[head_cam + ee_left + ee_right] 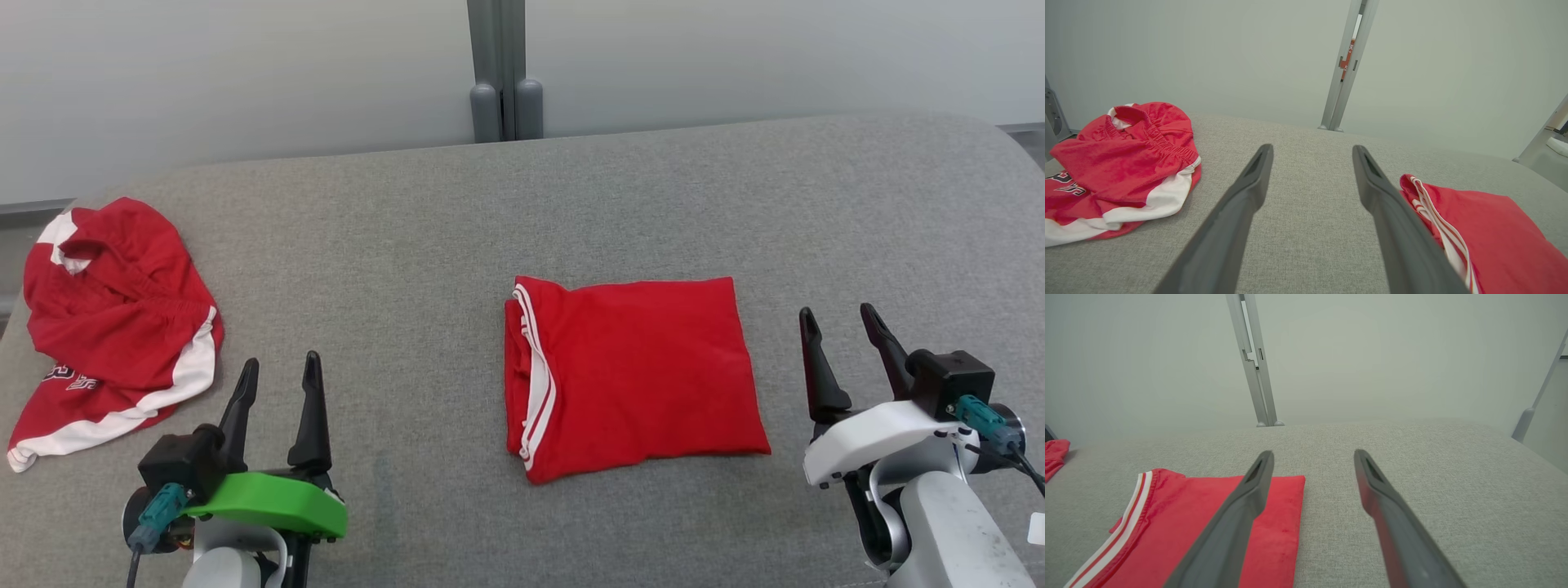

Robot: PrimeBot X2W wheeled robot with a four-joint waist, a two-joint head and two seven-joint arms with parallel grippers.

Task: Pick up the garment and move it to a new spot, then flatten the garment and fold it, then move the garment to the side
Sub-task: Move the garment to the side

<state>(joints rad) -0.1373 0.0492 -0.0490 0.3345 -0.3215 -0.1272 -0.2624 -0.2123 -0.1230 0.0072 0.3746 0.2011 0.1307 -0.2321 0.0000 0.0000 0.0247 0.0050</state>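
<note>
- The table is covered with a grey woven cloth and has rounded far corners.
- Behind it stands a plain pale wall, with a grey post at the middle.
- The left gripper, with a green cover, is at the near left. Its dark fingers point away from the robot and are spread wide, holding nothing.
- The right gripper, with a white cover, is at the near right. Its fingers are also spread wide and hold nothing.
- The folded red garment lies flat between the two grippers, closer to the right one but apart from it. Its white-striped edge faces left.
- The crumpled red garment, with white trim, lies at the left edge of the table, near the left gripper without touching it.
</note>
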